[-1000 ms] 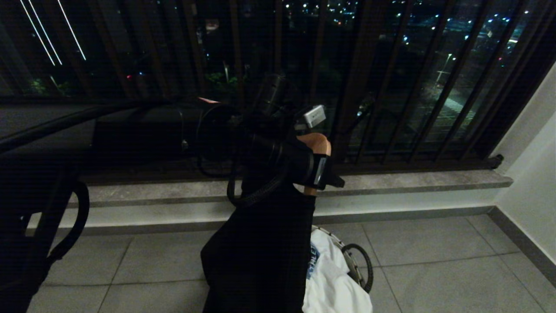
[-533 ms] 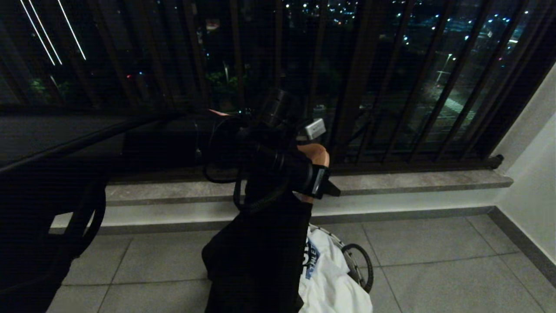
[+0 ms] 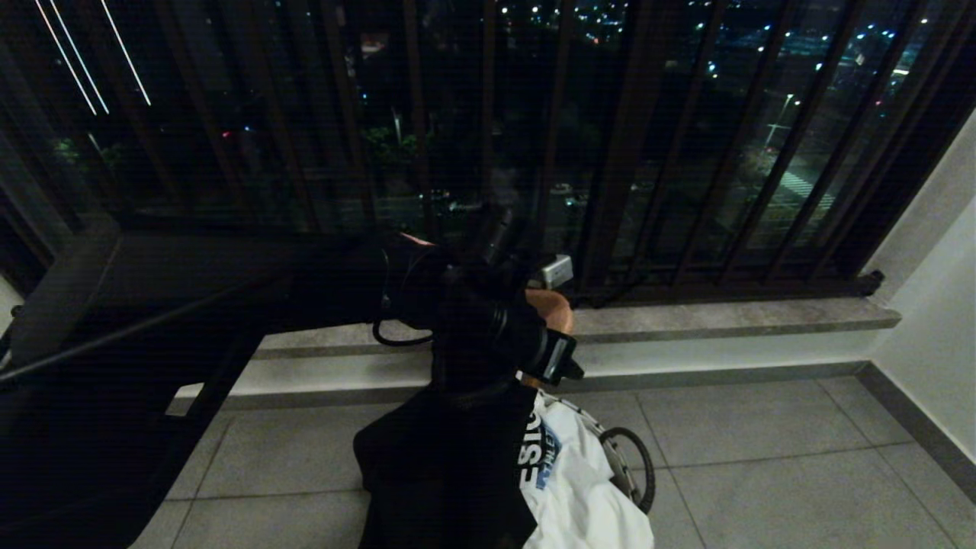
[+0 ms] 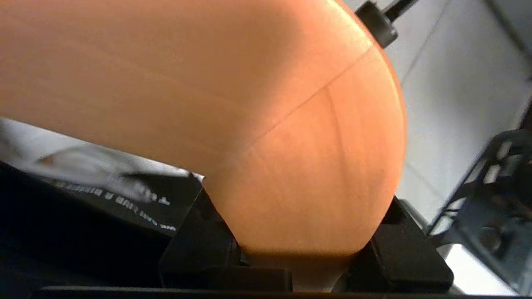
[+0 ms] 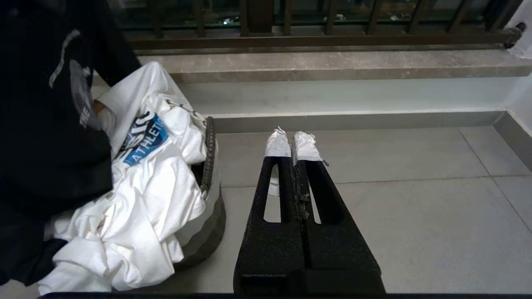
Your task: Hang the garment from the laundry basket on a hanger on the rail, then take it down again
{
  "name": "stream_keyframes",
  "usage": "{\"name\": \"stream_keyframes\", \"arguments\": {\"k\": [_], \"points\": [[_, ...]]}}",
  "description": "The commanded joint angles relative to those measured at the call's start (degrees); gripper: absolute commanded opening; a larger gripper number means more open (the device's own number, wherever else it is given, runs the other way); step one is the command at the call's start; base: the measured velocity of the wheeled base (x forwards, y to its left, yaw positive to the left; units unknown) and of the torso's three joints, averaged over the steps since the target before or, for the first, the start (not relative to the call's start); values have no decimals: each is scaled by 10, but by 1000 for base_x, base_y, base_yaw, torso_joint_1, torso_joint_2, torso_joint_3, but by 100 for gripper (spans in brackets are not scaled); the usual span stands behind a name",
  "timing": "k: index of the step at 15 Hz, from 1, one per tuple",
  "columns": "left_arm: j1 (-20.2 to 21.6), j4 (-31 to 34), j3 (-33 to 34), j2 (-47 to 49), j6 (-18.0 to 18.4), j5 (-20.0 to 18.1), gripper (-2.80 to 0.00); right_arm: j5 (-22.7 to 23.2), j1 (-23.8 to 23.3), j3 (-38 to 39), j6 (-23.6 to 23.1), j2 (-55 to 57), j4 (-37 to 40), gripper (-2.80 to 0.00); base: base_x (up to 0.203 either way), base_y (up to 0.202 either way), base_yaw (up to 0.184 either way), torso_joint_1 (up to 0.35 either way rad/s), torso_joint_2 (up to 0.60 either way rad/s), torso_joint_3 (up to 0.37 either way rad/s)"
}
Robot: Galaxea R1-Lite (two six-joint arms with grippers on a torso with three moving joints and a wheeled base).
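The left gripper, clamped on a wooden hanger, holds a black garment hanging directly beneath it, the laundry basket just below; the right gripper rests closed nearby.

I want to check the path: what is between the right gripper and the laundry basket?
Only bare floor tiles, seen in the right wrist view.
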Motion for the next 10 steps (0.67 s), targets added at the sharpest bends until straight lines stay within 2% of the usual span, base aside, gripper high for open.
{"name": "stream_keyframes", "arguments": {"k": [1, 5, 6, 10], "points": [[-5, 2, 8, 10, 2, 8, -280, 0, 0, 0, 0, 1, 0, -280, 0, 0, 0, 0, 0, 0], [-25, 1, 29, 26, 2, 24, -280, 0, 0, 0, 0, 1, 0, -280, 0, 0, 0, 0, 0, 0], [-27, 1, 36, 32, 2, 41, -280, 0, 0, 0, 0, 1, 0, -280, 0, 0, 0, 0, 0, 0], [-33, -1, 70, 52, 30, 77, -280, 0, 0, 0, 0, 1, 0, -280, 0, 0, 0, 0, 0, 0]]}}
